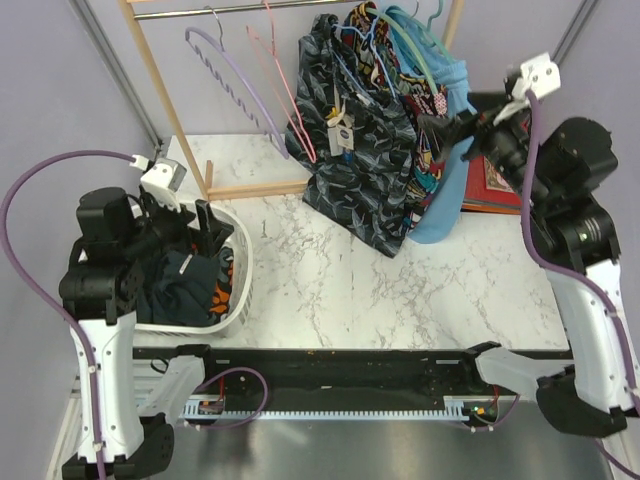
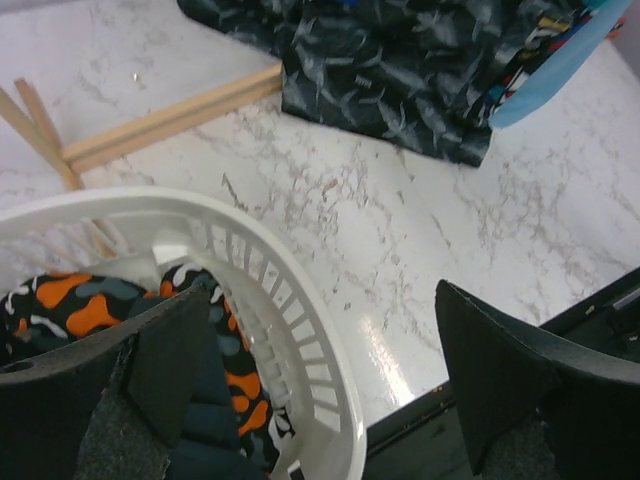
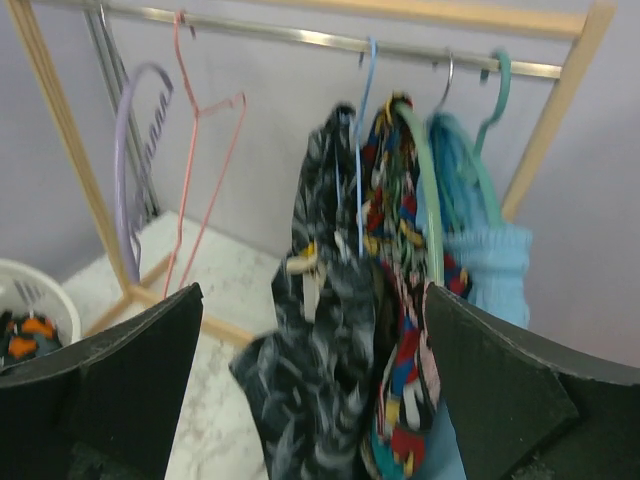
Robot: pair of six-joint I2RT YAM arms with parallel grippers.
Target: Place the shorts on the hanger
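shorts (image 1: 360, 160): hang from the rail (image 3: 250, 32) at the upper centre of the top view. The lower hem rests on the table (image 1: 320, 290) and the white tag (image 1: 340, 135) faces out.
hanger (image 3: 360, 120): thin pale blue wire, hooked on the rail at the top centre of the right wrist view. The wire runs down into the waist of the shorts.
why there: my read is that the hook carries the weight, so the fabric hangs free. It is packed tight against the comic-print garment (image 3: 400, 300) and the light-blue garment (image 3: 490, 270) just to its right.
task state: looks essentially done to me, with the shorts on the hanger and the hanger on the rail.
right gripper (image 3: 312, 300): upper right of the top view, aimed at the hung clothes. The fingers (image 3: 130, 370) are spread wide with nothing clamped. As far as I can tell the fabric sits beyond the tips, not touching them.
left gripper (image 2: 320, 350): lower left of the top view, above the rim of the basket (image 2: 300, 330). Its fingers are wide apart, one over the inside of the basket and one over bare table, holding nothing.
why moving there: likely kept clear of the rack, well away from the shorts.
basket contents: dark clothes (image 2: 70, 300) with orange patches.
risk: the hem on the table could drag if the hanger is nudged.
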